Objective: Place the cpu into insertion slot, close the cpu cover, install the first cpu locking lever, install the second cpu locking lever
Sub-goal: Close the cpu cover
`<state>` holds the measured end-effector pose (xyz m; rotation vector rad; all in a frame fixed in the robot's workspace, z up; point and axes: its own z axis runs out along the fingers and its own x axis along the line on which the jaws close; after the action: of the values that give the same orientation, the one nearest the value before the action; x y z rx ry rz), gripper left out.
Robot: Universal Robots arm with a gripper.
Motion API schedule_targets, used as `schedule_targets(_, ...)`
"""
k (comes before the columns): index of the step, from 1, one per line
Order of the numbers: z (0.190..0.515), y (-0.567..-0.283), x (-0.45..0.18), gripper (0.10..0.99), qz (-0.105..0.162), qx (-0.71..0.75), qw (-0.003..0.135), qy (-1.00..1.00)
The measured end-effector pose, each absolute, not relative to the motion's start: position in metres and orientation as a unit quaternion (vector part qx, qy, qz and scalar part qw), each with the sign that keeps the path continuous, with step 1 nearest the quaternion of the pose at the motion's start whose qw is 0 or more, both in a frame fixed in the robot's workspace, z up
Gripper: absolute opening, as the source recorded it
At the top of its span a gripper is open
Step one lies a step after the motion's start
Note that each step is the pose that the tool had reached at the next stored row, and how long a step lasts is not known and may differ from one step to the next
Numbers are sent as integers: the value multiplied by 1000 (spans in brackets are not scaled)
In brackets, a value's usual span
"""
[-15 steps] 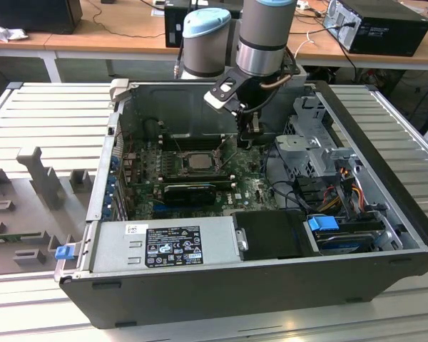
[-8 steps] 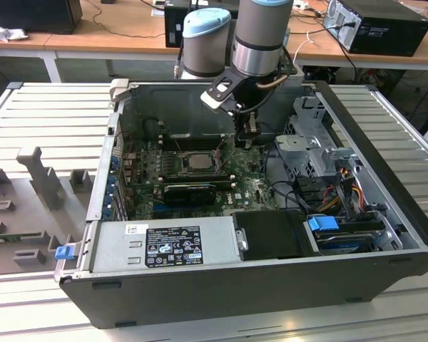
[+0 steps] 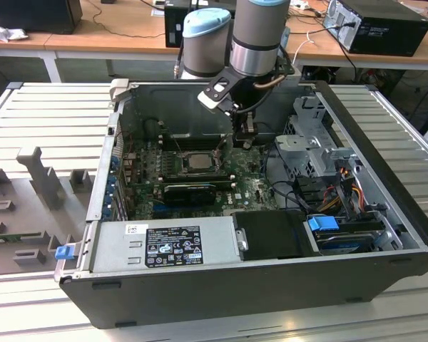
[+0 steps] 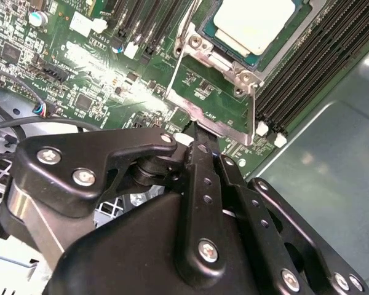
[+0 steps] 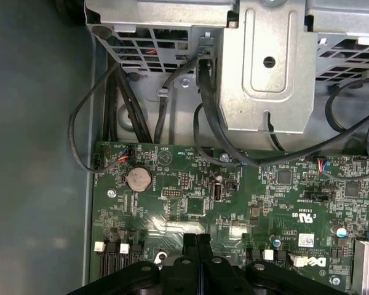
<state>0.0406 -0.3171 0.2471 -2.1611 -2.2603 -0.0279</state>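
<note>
The cpu (image 4: 253,21) lies flat with its silvery top up in the insertion slot (image 4: 203,31) on the green motherboard; in the exterior view the cpu (image 3: 197,161) sits mid-board. The cpu cover (image 4: 200,109) stands open beside it as a metal frame. Two thin wire locking levers (image 4: 177,64) (image 4: 253,110) run along the cover's sides. My gripper (image 4: 202,130) is shut with nothing between its black fingers, and the tips are at the cover's outer tab. The shut gripper (image 5: 197,241) hovers just over the board's edge, and in the exterior view the gripper (image 3: 246,139) hangs to the right of the socket.
Black memory slots (image 4: 307,55) flank the socket. A metal drive cage (image 5: 264,67) with black cables (image 5: 209,129) stands beyond the board. The power supply (image 3: 171,246) and a black box (image 3: 189,191) lie toward the case front. Case walls enclose everything.
</note>
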Motion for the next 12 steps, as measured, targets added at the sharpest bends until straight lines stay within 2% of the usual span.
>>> schedule_targets(12, 247, -317, 32, 106, -9, -691, 7, -723)
